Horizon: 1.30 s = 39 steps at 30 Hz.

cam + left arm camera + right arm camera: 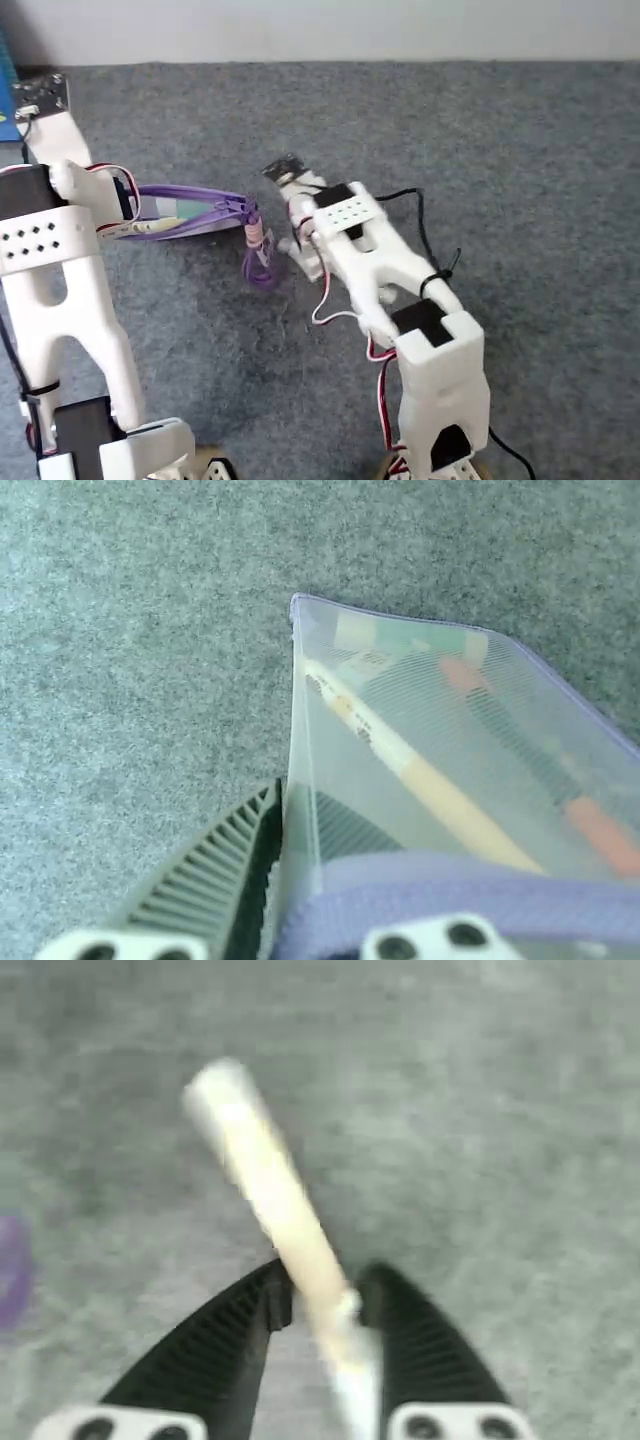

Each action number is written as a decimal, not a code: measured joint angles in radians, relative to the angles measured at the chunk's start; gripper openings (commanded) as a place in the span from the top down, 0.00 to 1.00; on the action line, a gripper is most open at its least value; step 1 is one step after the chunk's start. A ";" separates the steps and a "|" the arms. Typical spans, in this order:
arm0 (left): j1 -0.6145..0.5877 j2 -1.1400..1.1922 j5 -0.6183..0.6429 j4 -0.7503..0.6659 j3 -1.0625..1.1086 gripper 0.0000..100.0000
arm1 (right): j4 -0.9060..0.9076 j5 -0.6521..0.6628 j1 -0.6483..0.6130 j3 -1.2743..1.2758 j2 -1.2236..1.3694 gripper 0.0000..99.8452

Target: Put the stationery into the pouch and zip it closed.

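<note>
Your right gripper (322, 1300) pinches the white pen (262, 1185) with its fingertips alone, so it may swivel and miss the pouch (430, 750), which your left gripper (290, 880) clamps near the table's left edge.

Translucent, finely ribbed plastic pouch (420, 700) — smooth, slightly glossy — on matt, rough carpet (500, 150).

Grey carpeted table (520, 150), blue object (5, 95) at edge
</note>
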 measured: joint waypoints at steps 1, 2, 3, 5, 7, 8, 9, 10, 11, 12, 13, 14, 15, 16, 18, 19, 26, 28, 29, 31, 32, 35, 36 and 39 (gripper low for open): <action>0.000 0.000 0.000 0.000 0.000 0.99 | -0.003 0.000 0.017 -0.002 0.000 0.97; 0.000 0.000 0.000 0.000 0.000 0.99 | -0.003 0.000 0.032 -0.002 0.002 0.99; 0.000 0.000 0.000 0.000 0.000 0.99 | 0.005 0.000 0.041 -0.003 0.002 1.00; 0.000 0.000 0.000 0.000 0.000 0.99 | 0.025 0.000 0.063 -0.005 0.002 0.99; 0.000 0.000 0.000 0.000 0.000 0.99 | 0.060 -0.002 0.089 -0.005 -0.003 0.99; 0.000 0.000 0.000 0.000 0.000 0.99 | 0.081 -0.002 0.100 -0.003 -0.008 0.99; 0.000 0.000 0.000 0.000 0.000 0.99 | 0.100 -0.002 0.109 -0.003 -0.009 0.97; 0.000 0.000 0.000 0.000 0.000 0.99 | 0.115 -0.002 0.115 -0.003 -0.011 0.94; 0.000 0.000 0.000 0.000 0.000 0.99 | 0.129 -0.002 0.115 -0.003 -0.017 0.90; 0.000 0.000 0.000 0.000 0.000 0.99 | 0.143 -0.002 0.118 -0.002 -0.023 0.86; 0.000 0.000 0.000 0.000 0.000 0.99 | 0.150 -0.002 0.118 -0.002 -0.026 0.81; 0.000 0.000 0.000 0.000 0.000 0.99 | 0.152 -0.002 0.120 0.000 -0.031 0.77; 0.000 0.000 0.000 0.000 0.000 0.99 | 0.152 -0.002 0.120 0.000 -0.034 0.74; 0.000 0.000 0.000 0.000 0.000 0.99 | 0.152 -0.002 0.120 0.000 -0.034 0.73; 0.000 0.000 0.000 0.000 0.000 0.99 | 0.150 -0.003 0.120 -0.002 -0.034 0.74; 0.000 0.000 0.000 0.000 0.000 0.99 | 0.138 -0.011 0.118 -0.012 -0.034 0.75; 0.000 0.000 0.000 0.000 0.000 0.99 | 0.106 -0.020 0.077 -0.204 0.094 0.88; 0.000 0.000 0.000 0.000 0.000 0.99 | 0.107 -0.020 0.077 -0.262 0.150 0.93; 0.000 0.000 0.000 0.000 0.000 0.99 | 0.109 -0.020 0.081 -0.288 0.170 0.95; 0.000 0.000 0.000 0.000 0.000 0.99 | 0.133 -0.021 0.086 -0.336 0.203 0.99; 0.000 0.000 0.000 0.000 0.000 0.99 | 0.147 -0.021 0.087 -0.358 0.218 0.99; 0.000 0.000 0.000 0.000 0.000 0.99 | 0.207 -0.021 0.087 -0.410 0.241 0.99; 0.000 0.000 0.000 0.000 0.000 0.99 | 0.224 -0.021 0.086 -0.417 0.242 0.99; 0.000 0.000 0.000 0.000 0.000 0.99 | 0.270 -0.021 0.084 -0.439 0.244 0.99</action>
